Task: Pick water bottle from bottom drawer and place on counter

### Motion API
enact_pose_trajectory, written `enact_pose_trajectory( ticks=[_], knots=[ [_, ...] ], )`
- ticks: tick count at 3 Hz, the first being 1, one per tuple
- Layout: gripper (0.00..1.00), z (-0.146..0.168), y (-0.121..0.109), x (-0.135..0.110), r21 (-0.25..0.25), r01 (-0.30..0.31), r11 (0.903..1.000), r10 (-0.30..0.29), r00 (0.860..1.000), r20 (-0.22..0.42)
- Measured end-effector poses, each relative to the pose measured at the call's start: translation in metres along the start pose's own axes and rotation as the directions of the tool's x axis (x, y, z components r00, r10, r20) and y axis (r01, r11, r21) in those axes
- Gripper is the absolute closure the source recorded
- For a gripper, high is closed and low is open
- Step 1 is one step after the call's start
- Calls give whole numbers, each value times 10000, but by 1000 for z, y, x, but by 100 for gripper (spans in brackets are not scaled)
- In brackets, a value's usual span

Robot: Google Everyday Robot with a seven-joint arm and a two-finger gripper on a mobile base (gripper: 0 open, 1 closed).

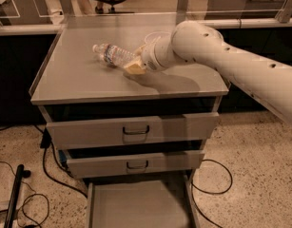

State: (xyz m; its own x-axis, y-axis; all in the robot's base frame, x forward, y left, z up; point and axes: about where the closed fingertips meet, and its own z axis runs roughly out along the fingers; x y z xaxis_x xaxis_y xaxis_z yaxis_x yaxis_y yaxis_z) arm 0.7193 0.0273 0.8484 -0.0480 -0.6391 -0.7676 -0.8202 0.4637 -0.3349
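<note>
Currently, item one: the water bottle (111,54) lies on its side on the desk (79,80), left of centre, with its white cap toward the back-left corner and its base toward the gripper. Item two: the gripper (134,66) is low over the desk at the bottle's base end, touching it or just beside it; I cannot tell from my view whether it is clamped on the bottle or free of it. Item three: the bottom drawer (136,203) is pulled out near the floor, with no bottle in it. Item four: two upper drawers (131,129) with dark loop handles, each slightly out. Item five: a clear bowl (152,36), partly hidden behind the arm (221,61). Handling notes, as I judge them: the bottle is thin ribbed plastic, light, and likely to dent under a hard squeeze. Lying on its side it can roll across the flat desk if nudged. The label band looks smooth and may slip. I would take hold across the ribbed body near mid-length, not at the narrow cap. Status, in my estimate: the bottle rests on the desk, and whether the gripper is clamped on it or free of it I cannot tell.
</note>
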Motion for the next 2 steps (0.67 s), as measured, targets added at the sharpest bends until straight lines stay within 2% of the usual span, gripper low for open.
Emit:
enact_pose_trajectory(
  ticks=[2],
  knots=[
    [16, 0, 0, 0, -1, 0, 10000, 0, 10000, 0]
  ],
)
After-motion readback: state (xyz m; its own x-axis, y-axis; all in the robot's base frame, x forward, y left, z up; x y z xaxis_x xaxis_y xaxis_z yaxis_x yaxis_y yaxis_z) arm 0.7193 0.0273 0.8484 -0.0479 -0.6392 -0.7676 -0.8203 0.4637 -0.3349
